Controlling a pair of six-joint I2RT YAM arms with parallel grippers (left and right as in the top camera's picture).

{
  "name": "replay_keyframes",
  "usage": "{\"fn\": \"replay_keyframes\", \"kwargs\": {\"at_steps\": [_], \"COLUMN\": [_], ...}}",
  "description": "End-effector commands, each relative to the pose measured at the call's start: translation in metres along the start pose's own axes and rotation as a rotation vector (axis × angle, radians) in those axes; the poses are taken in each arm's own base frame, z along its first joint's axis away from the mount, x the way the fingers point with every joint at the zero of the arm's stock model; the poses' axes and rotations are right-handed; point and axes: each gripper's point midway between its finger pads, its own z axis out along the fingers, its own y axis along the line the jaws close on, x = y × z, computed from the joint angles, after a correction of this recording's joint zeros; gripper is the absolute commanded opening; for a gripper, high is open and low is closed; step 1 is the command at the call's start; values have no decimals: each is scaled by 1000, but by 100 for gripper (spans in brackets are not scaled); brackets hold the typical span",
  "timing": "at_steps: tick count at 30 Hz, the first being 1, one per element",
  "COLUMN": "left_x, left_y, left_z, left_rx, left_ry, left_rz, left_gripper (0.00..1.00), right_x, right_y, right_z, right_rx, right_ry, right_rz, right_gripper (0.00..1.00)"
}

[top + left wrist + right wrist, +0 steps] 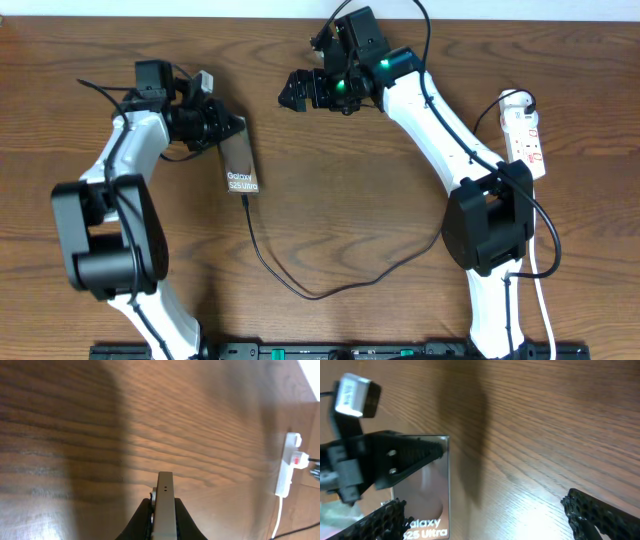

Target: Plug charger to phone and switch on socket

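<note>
Phone [242, 165], pinched tight in the left claw [228, 131] over the tabletop [370, 170], appears steadied for the charger [300, 291] meeting its lower end; right claw [300, 92] gapes wide, empty. Socket [527, 130] waits far right, its switch seemingly untouched.

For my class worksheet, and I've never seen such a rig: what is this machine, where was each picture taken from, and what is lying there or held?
Two robot arms stand at a wooden table, each ending in a two-finger gripper. The wide picture looks down from above; the other two come from cameras on the wrists. The left gripper is shut on the phone, seen edge-on in its own wrist view. The right gripper is open, holding nothing. A thin black charger cable loops across the table to the phone's lower edge. A white socket strip lies beside the right arm.
</note>
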Motion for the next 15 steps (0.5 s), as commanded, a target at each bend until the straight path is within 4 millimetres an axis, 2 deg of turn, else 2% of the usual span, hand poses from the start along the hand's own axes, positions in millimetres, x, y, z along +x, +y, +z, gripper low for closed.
{"fn": "replay_keyframes", "kwargs": {"at_steps": [1,8,15], "left_x": [7,14,9], "left_y": [4,23,26], "left_z": [13,31,34], "left_rx": [38,20,15], "left_ry": [39,75,54], "left_rz": [-15,-47,-30], "left_gripper": [7,7,8], "right_x": [-7,-6,-5], "right_y": [2,2,1], "right_z": [-5,-5,-5], "right_rx": [40,41,42], "right_ry": [-32,-28,-24], "right_rz": [-44,-49,-47], "right_gripper": [99,99,99]}}
